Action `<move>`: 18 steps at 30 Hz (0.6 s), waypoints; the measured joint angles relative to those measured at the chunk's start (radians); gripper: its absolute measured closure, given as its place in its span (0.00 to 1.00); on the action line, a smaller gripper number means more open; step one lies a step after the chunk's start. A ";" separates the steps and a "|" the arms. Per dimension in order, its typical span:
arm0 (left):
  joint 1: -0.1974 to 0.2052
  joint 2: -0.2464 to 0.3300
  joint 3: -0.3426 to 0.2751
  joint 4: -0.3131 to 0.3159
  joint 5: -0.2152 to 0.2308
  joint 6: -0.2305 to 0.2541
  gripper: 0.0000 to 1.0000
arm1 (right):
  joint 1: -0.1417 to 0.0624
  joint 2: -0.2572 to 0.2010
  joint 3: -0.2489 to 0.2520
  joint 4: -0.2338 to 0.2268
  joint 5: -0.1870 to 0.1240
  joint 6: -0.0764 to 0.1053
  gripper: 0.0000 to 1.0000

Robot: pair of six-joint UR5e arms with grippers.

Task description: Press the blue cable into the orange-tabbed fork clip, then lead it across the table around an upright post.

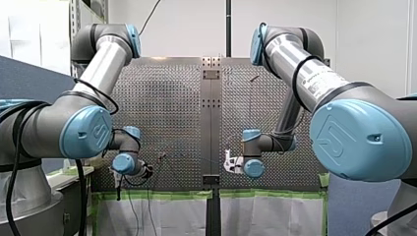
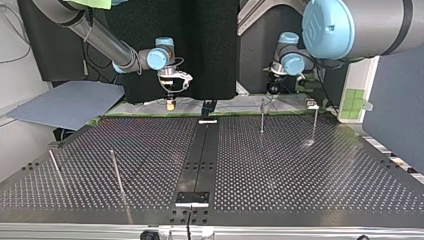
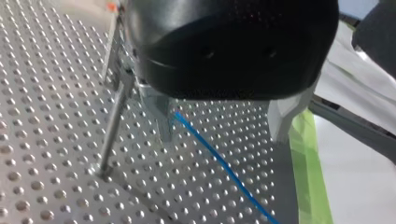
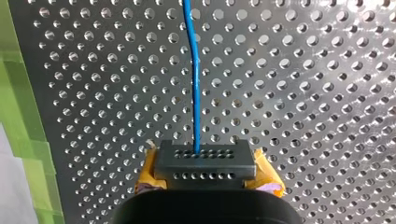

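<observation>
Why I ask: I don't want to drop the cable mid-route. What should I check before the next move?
1. Hold on the blue cable by my right gripper: ok, it comes out from between the yellow pads.
2. Hold by my left gripper on the cable: cannot tell; the cable vanishes beneath it.
3. Cable seated in the orange-tabbed fork clip: cannot tell; only the orange tab shows beyond my left gripper.
4. Cable led around the upright post: not ok; it runs beside the post, apart from it.
5. Cable free of kinks: ok, nearly straight ahead of my right gripper.
</observation>
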 joint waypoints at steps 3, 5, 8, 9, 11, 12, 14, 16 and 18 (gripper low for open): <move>-0.002 0.026 -0.024 0.005 0.003 -0.001 0.00 | 0.000 0.000 0.000 0.001 0.000 0.000 1.00; -0.006 0.046 -0.038 0.007 0.003 -0.003 0.00 | 0.000 0.000 0.000 0.001 -0.001 0.000 1.00; -0.011 0.076 -0.050 0.008 0.003 -0.003 0.00 | 0.000 0.000 0.000 0.002 -0.001 0.000 1.00; -0.012 0.083 -0.053 0.009 0.004 -0.001 0.00 | 0.001 0.000 0.000 0.002 -0.001 0.000 1.00; -0.014 0.094 -0.061 0.011 0.006 0.008 0.00 | 0.001 0.000 0.000 0.003 -0.002 0.000 1.00; -0.015 0.096 -0.064 0.013 0.009 0.013 0.00 | 0.001 0.000 0.000 0.003 -0.002 0.000 1.00; -0.018 0.099 -0.070 0.016 0.012 0.022 0.00 | 0.001 0.000 0.000 0.003 -0.002 0.000 1.00; -0.020 0.101 -0.073 0.016 0.012 0.030 0.00 | 0.001 0.000 0.000 0.003 -0.002 0.000 1.00; -0.022 0.101 -0.074 0.015 0.012 0.038 0.00 | 0.002 0.000 0.000 0.003 -0.002 0.000 1.00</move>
